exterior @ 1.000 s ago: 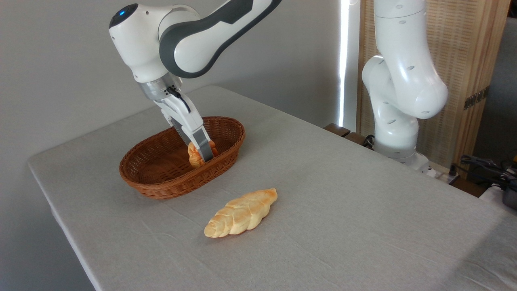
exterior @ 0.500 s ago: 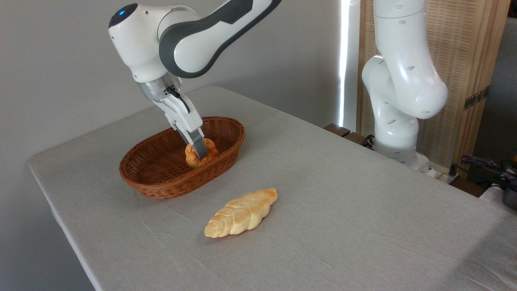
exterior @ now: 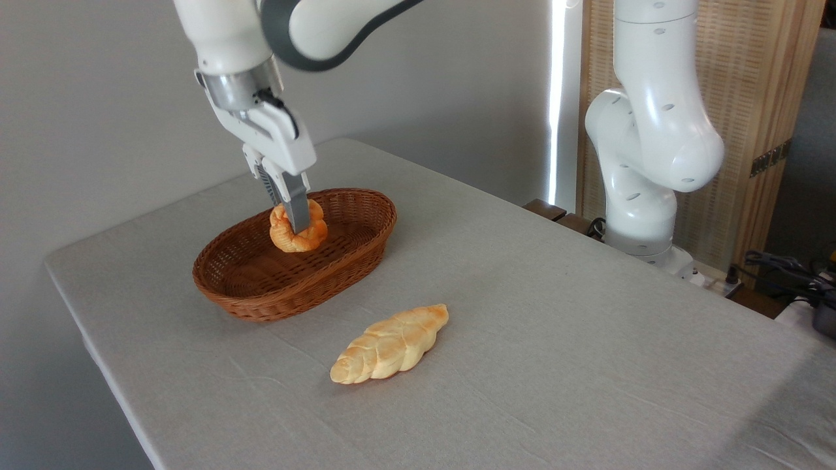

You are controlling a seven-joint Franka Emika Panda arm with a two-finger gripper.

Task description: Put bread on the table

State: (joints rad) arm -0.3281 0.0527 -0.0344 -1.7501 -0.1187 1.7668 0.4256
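1. Hand (exterior: 297, 225) is clamped on the bread (exterior: 298, 226); the grey near finger (exterior: 296, 207) runs down across the roll's front, thru about its middle. Far finger hidden behind it.
2. Bread = small orange-brown twisted ring, held up in the air above the wicker basket (exterior: 274, 294), clear of the basket floor. It hangs over the basket's centre-right part, w/ the back rim showing behind it.
3. Basket: brown oval wicker, sits on the surface (exterior: 588, 339) toward the back left. Nothing else visible inside it.
4. Long pale golden braided loaf (exterior: 390, 344) lies flat on the surface in front & right of the basket, near it but not touching, lying diagonally w/ its upper end to the right.
5. Surface is covered in light grey cloth w/ rounded corners, faint creases near the front.
6. Arm comes in from top of frame; wrist & white hand body point down, tilted slightly to the right, over the basket's back left.
7. A second white robot arm (exterior: 646, 163) stands at the far right edge of the surface, w/ a wood & wicker screen (exterior: 751, 78) behind it; cables (exterior: 784, 271) at far right.
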